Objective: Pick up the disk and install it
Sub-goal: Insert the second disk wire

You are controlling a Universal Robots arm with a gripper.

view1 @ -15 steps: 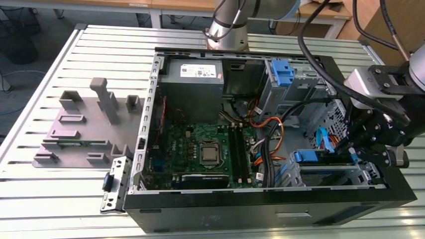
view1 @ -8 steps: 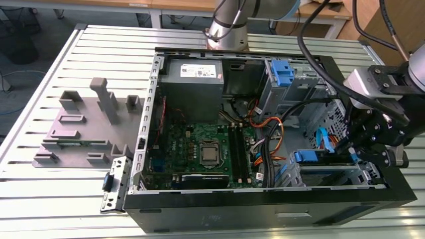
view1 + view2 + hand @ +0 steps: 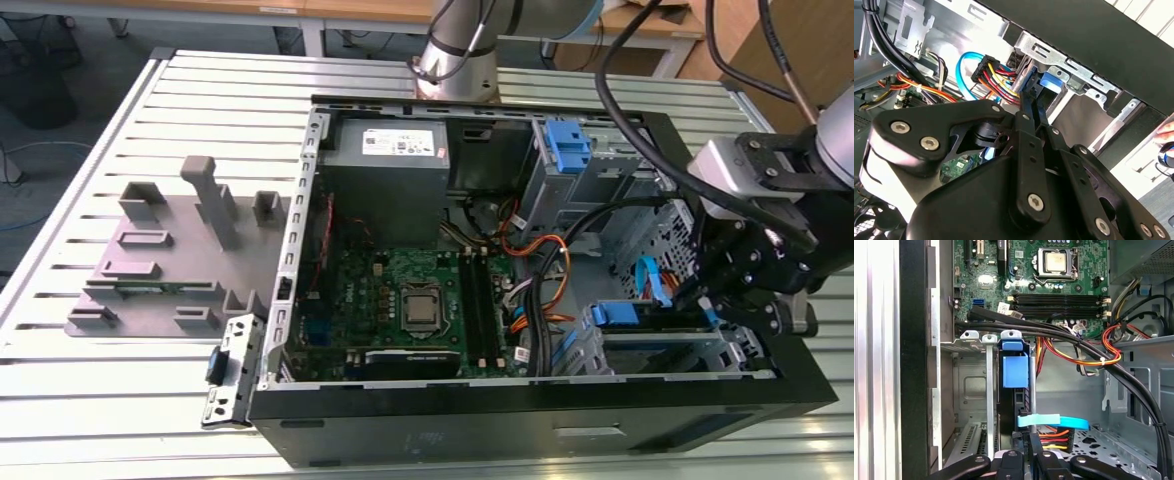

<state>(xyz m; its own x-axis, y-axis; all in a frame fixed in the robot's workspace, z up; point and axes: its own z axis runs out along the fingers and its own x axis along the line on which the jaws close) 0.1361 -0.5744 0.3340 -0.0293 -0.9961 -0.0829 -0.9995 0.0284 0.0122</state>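
Where the black gripper (image 3: 703, 300) reaches down into the open computer case (image 3: 534, 410) on the exterior view's right, its fingers (image 3: 1030, 107) stand narrowly closed, pressed together on the rear edge of the disk (image 3: 1015, 390), which sits upright in the metal drive cage (image 3: 971, 390) at the case's front corner with its blue carrier rail (image 3: 1015, 371) facing up in the first wrist view. In the second wrist view the fingertips meet at the blue plastic of the carrier, just beside a bundle of red, yellow and black power wires (image 3: 996, 75) and a light blue data cable (image 3: 961, 70). That same light blue cable (image 3: 1054, 421) crosses just in front of the gripper in the first wrist view, touching or nearly touching the disk's edge. Beyond the cage lies the green motherboard (image 3: 400, 290) with its bare processor (image 3: 1056, 262) and empty memory slots (image 3: 1059, 300), and thick black cables (image 3: 1064, 337) run across between cage and board. Farther back in the case stand a grey power-supply box (image 3: 387, 150) and a bare blue bracket (image 3: 567, 150). The case rests on a slatted aluminium table (image 3: 200, 90), with a grey fixture block (image 3: 174, 260) beside it on the exterior view's left. At the edge of the second wrist view a person's fingertip (image 3: 1166, 129) shows outside the case.
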